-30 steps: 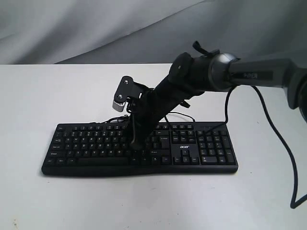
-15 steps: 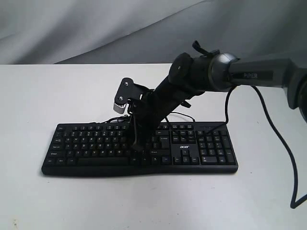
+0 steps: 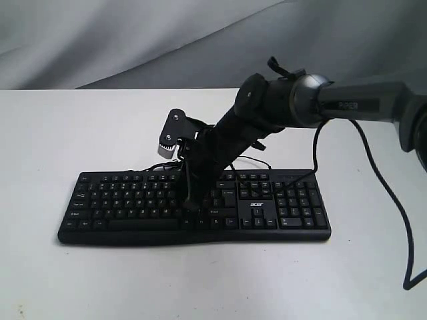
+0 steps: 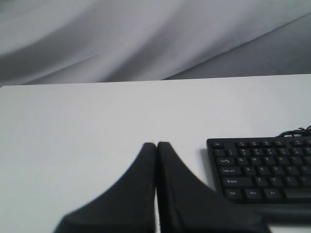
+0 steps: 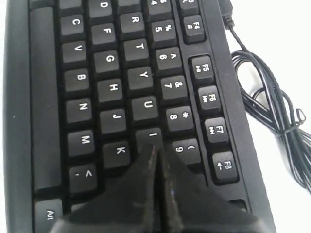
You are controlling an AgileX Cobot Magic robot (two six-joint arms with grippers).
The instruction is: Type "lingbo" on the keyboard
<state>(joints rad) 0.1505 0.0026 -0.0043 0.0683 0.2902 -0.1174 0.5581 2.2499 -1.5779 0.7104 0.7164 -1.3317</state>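
The black keyboard [image 3: 120,203] lies in the middle of a white table [image 3: 73,133], with grey cloth [image 3: 133,40] behind. The right gripper [image 5: 154,147] is pinched tight, its tip over the I key [image 5: 148,135]. The left gripper [image 4: 156,145], pinched tight too, hangs left of the keyboard.

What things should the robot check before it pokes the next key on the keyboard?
1. Right gripper shut into one poking tip: ok.
2. Tip lined up with the I key: ok.
3. I key actually pressed down: cannot tell.
4. Left gripper shut and off the keyboard, over bare table: ok.
5. Cable lying clear of the keys: ok.
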